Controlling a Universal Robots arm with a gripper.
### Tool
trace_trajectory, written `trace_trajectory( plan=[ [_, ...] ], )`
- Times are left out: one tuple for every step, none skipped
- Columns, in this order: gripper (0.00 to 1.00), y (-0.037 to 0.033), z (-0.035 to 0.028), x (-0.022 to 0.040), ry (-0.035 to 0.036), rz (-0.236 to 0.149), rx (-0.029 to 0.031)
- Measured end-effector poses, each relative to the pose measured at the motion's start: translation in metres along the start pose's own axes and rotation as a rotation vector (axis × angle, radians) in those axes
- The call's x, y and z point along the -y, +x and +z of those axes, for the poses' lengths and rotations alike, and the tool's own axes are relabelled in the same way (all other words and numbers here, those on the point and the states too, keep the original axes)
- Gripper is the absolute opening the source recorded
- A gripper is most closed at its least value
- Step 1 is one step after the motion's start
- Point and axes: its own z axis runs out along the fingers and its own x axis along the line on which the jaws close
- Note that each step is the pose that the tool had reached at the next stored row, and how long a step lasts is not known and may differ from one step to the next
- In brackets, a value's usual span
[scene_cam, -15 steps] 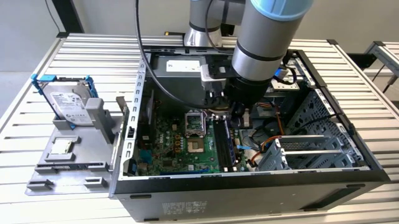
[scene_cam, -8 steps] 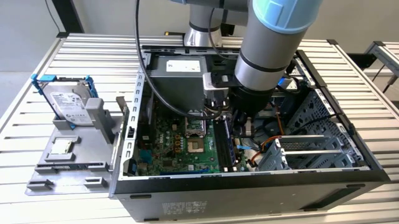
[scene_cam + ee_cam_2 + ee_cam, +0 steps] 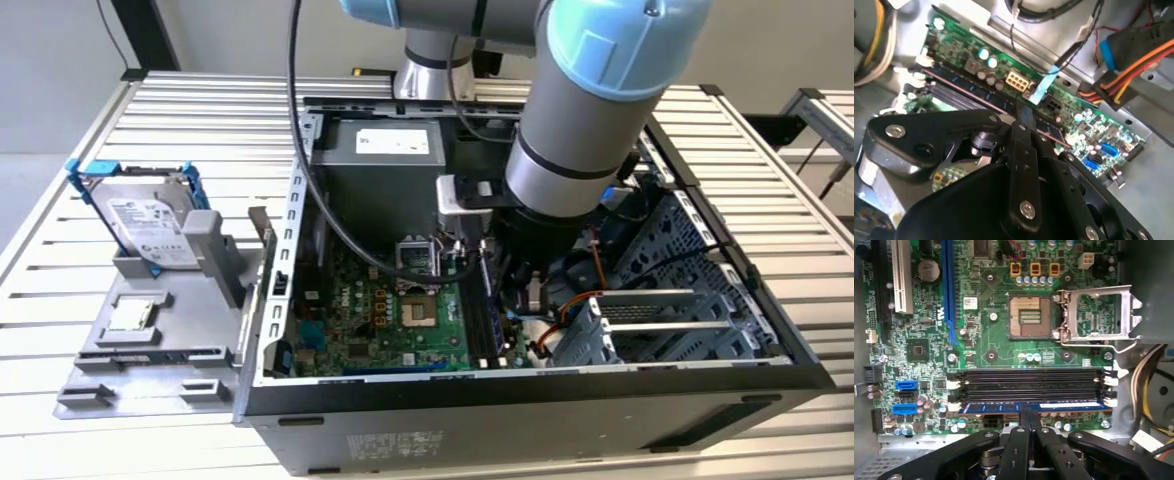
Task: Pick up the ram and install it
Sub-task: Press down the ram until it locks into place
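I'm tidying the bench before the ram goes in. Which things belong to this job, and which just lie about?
In the job:
the ram, in a motherboard slot
the gripper, at the ram
the empty black slots

Lying about:
the hard drive in its blue bracket
the grey panel

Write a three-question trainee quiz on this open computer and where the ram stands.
1. True or false: the ram lies in the one of the memory slots nearest the gripper.
2. The CPU socket is: A) open and empty, B) under a fan, C) covered by tape.
3. Fill in: the hard drive lies outside the case, on the exterior view's ____.
Key: 1 true; 2 A; 3 left.
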Motion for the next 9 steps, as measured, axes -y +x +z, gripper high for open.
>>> trace_trajectory(
  plan=[
    [0.00,0.0002,0.0017,-0.0001,-0.0002,0.000,-0.0006],
    [0.00,0.0005,0.0039,-0.0002,-0.0005,0.000,-0.0021],
    [0.00,0.0006,0.0071,-0.0003,-0.0003,0.000,-0.0014],
    [0.00,0.0007,0.0091,-0.0006,-0.0004,0.000,-0.0017],
    [0.00,0.0006,0.0096,-0.0011,-0.0004,0.000,-0.0022],
    [0.00,0.0001,0.0057,-0.0010,-0.0001,0.000,-0.0013],
    [0.00,-0.0002,0.0032,-0.0010,0.0006,0.000,0.0027],
    [0.00,-0.0002,-0.0027,-0.0011,0.0000,0.000,0.0007],
    [0.00,-0.0001,-0.0077,-0.0011,-0.0001,0.000,-0.0003]
  ],
)
